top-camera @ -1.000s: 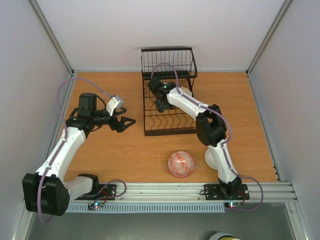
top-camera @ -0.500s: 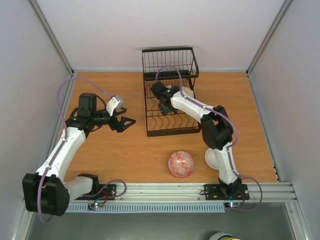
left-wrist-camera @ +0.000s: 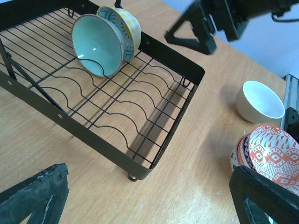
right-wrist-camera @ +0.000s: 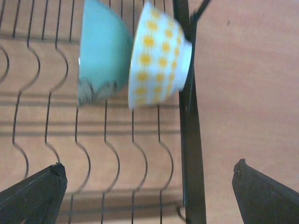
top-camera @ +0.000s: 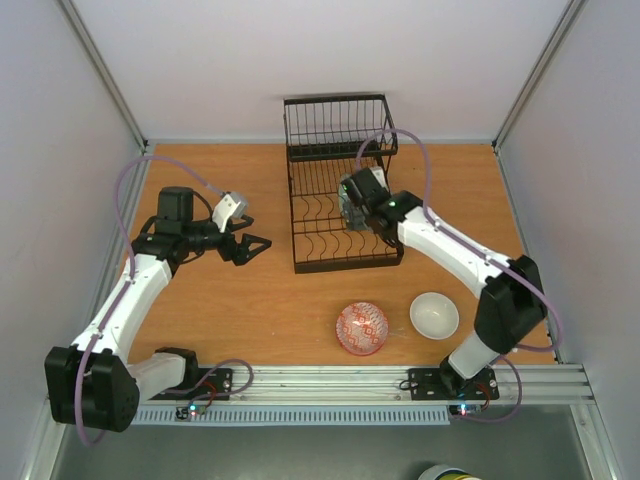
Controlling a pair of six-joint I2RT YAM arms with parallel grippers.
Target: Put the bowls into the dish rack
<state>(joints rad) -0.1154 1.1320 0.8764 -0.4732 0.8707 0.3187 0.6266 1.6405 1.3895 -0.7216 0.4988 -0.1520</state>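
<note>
The black wire dish rack [top-camera: 340, 225] stands at the back middle of the table. A pale green bowl [left-wrist-camera: 97, 45] and a white bowl with yellow dots [left-wrist-camera: 125, 22] stand on edge among its tines; both also show in the right wrist view, the green bowl [right-wrist-camera: 100, 51] beside the yellow-dotted one [right-wrist-camera: 158, 60]. My right gripper [top-camera: 352, 208] hovers open and empty over the rack's right side, just in front of these bowls. A red-patterned bowl [top-camera: 362, 328] and a plain white bowl [top-camera: 434, 315] sit on the table near the front. My left gripper [top-camera: 252, 245] is open and empty, left of the rack.
The rack's upright basket section [top-camera: 338, 122] stands against the back wall. The rack's black right rim [right-wrist-camera: 189, 140] runs under my right gripper. Grey walls close in the table on both sides, and a metal rail runs along the near edge.
My right arm has swung from the rack's left rear to its right side, uncovering the white bowl on the table. The left arm has not moved.
</note>
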